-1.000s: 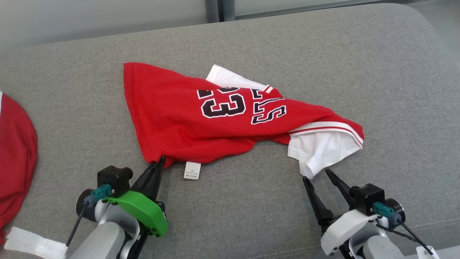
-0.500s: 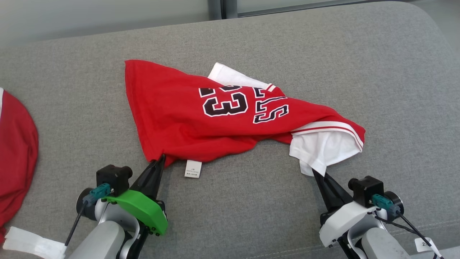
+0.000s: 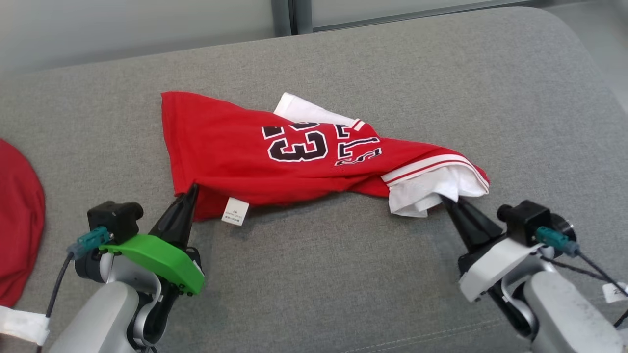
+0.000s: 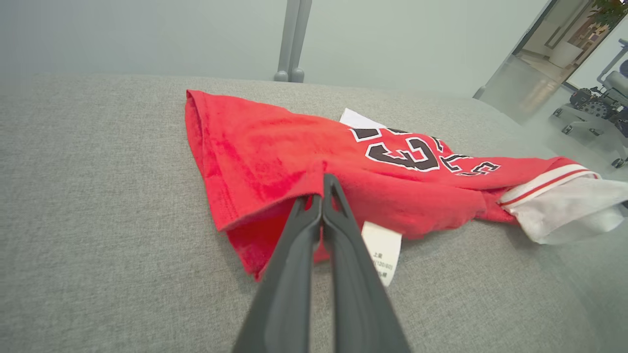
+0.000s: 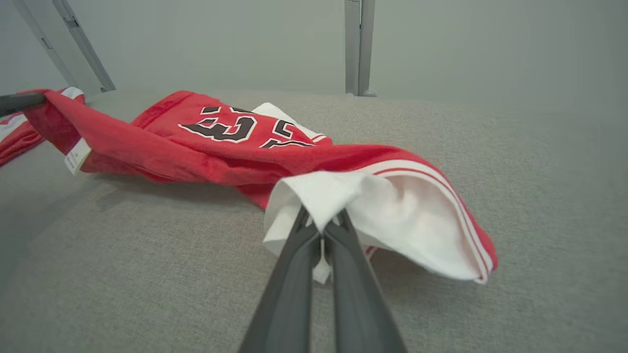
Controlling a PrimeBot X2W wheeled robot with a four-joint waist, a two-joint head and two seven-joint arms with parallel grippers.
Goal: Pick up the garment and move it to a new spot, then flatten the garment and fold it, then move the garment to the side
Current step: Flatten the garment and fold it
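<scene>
The garment [image 3: 235, 154] is a red jersey with black numbers and white sleeves, crumpled on the grey cushion [image 3: 343, 274]. My left gripper [image 3: 193, 189] is shut on its red hem corner, beside a white care label [image 3: 234, 211]; the left wrist view shows the same pinch on the garment [image 4: 274, 162] by the left gripper [image 4: 324, 182]. My right gripper [image 3: 445, 198] is shut on the white sleeve edge at the garment's right end. In the right wrist view the right gripper [image 5: 321, 220] pinches white cloth of the garment [image 5: 196, 147], whose held ends are raised off the cushion.
Another red cloth [image 3: 17, 225] lies at the cushion's left edge, with a white piece [image 3: 19, 326] below it. The cushion's back edge meets a pale wall with a grey post [image 3: 283, 14]. Bare grey cushion stretches to the right and in front.
My right gripper went from open to shut on the white sleeve. Both grippers have since risen and drawn apart, lifting the garment's two held ends; the head camera has shifted a little.
</scene>
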